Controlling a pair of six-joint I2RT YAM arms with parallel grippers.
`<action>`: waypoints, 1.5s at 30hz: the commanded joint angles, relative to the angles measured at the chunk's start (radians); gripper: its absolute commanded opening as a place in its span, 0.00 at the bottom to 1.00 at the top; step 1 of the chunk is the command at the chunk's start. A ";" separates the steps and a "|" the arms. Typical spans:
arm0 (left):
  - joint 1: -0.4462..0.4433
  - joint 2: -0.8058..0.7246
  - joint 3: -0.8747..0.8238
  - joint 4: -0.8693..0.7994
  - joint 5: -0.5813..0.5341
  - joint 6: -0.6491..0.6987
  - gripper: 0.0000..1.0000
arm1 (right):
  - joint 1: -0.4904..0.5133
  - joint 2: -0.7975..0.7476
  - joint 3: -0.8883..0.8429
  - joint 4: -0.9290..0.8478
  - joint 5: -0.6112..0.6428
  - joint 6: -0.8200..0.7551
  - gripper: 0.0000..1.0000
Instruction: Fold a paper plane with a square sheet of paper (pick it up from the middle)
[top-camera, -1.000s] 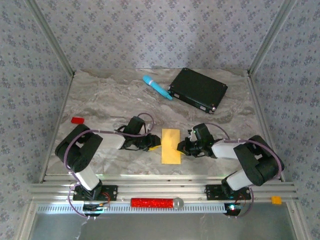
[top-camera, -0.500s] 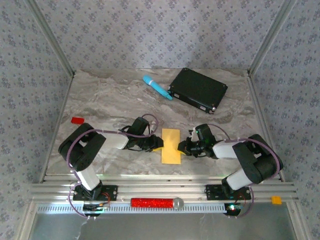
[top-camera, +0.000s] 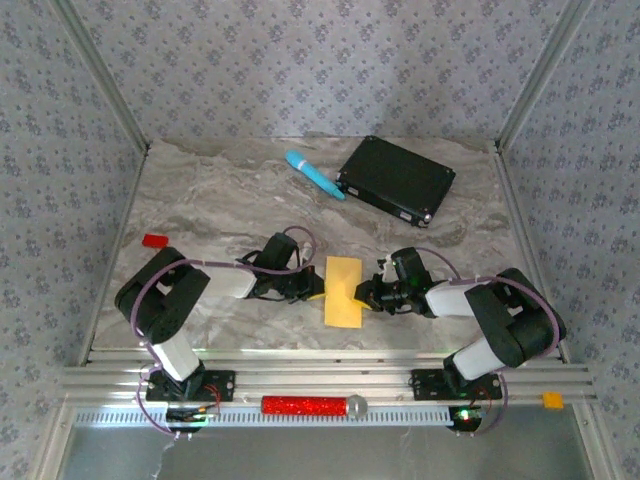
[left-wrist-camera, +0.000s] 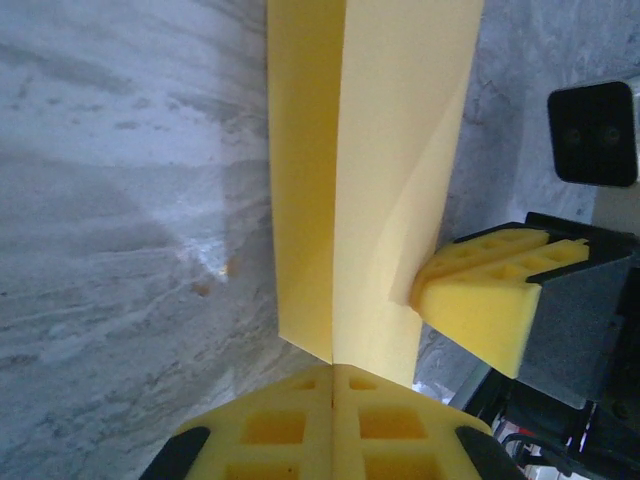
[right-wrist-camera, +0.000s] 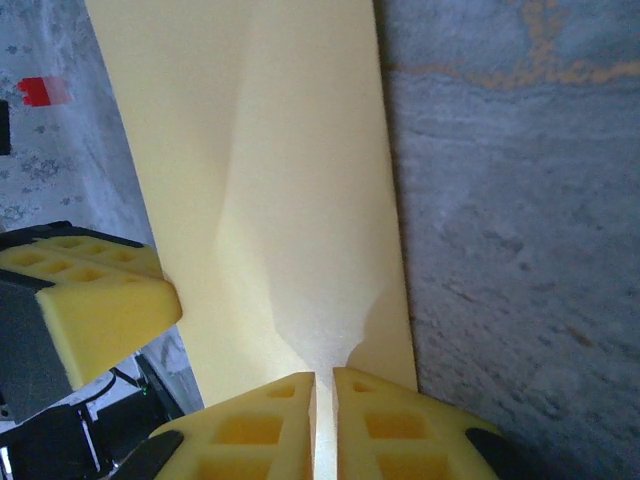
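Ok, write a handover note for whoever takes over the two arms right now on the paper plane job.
Grippers: the left gripper is shut on the left edge of the square sheet of paper; the right gripper pinches its right edge, jaws almost together.
Sheet: a narrow rectangle on the table, between the arms, bulging where it is pinched.
Done: apparently one lengthwise fold.
Left: nose corners and wings; no dart shape yet.

Marbled bench (top-camera: 200, 200) w/ folded yellow paper (top-camera: 343, 292) near-centre. Far side: blue cylinder (top-camera: 314, 174) beside black box (top-camera: 396, 180). Red block (top-camera: 154, 241) at left edge.
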 joint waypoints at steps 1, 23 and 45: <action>-0.007 -0.032 -0.013 0.028 0.024 0.003 0.03 | -0.001 0.014 -0.006 -0.021 0.027 0.011 0.16; 0.181 -0.133 -0.085 0.009 0.171 0.044 0.00 | 0.284 -0.268 0.206 -0.419 0.464 -0.318 0.46; 0.190 -0.171 -0.110 0.001 0.163 0.038 0.00 | 0.747 -0.143 0.283 -0.318 1.006 -0.798 0.46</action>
